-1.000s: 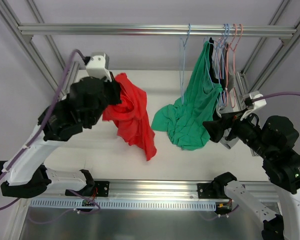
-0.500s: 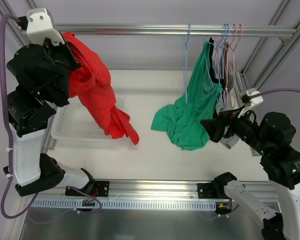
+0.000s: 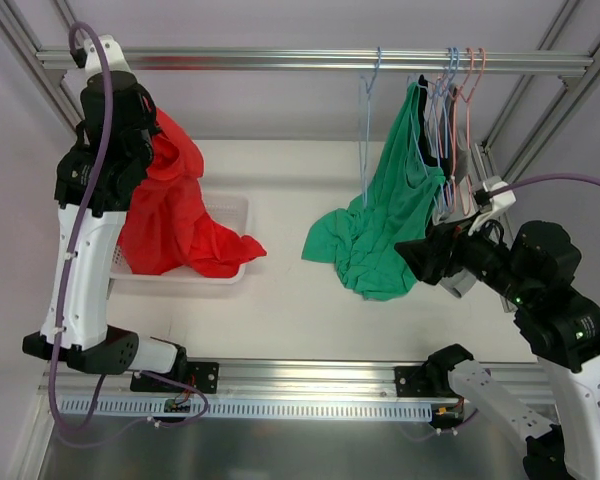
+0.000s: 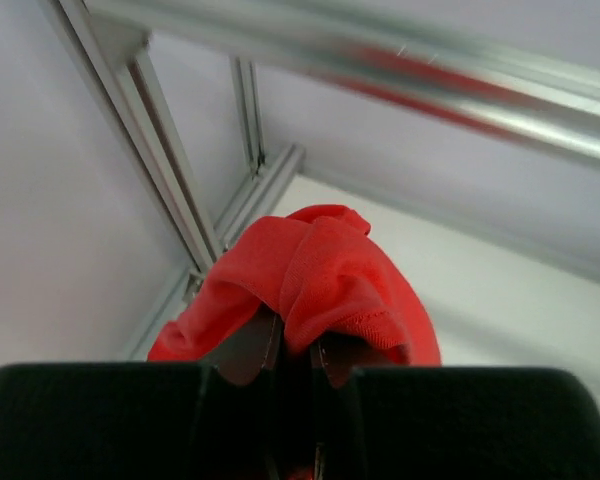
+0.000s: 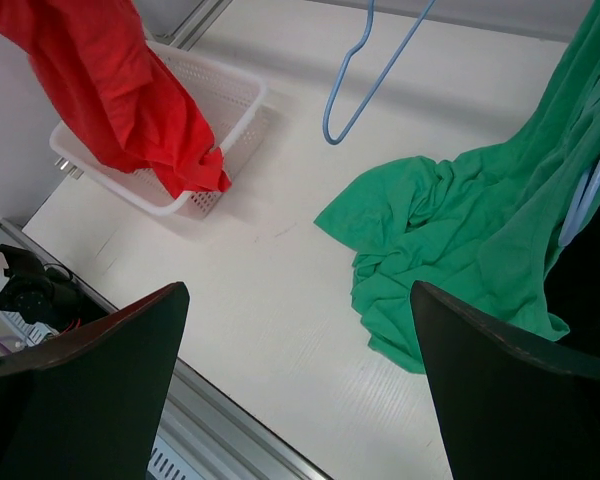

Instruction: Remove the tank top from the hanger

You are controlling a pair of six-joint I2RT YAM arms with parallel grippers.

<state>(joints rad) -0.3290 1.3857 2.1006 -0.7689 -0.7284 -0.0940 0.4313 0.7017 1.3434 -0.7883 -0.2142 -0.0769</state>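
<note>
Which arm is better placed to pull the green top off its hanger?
Probably right: the right gripper, open, is beside the green top; the left gripper holds a red garment over the basket.

Bg stuff around the rig, w/ pts

White slotted basket sits on the pale table, left side, near the back. Silver rail runs across the top btwn angled alu frame struts. A green garment hangs from the rail's right end, w/ its lower half bunched up on the table, well apart from the basket. Right beside it there's a bunch of thin wire hangers, pink + blue, packed close together. There's a black garment on them tbh.
</note>
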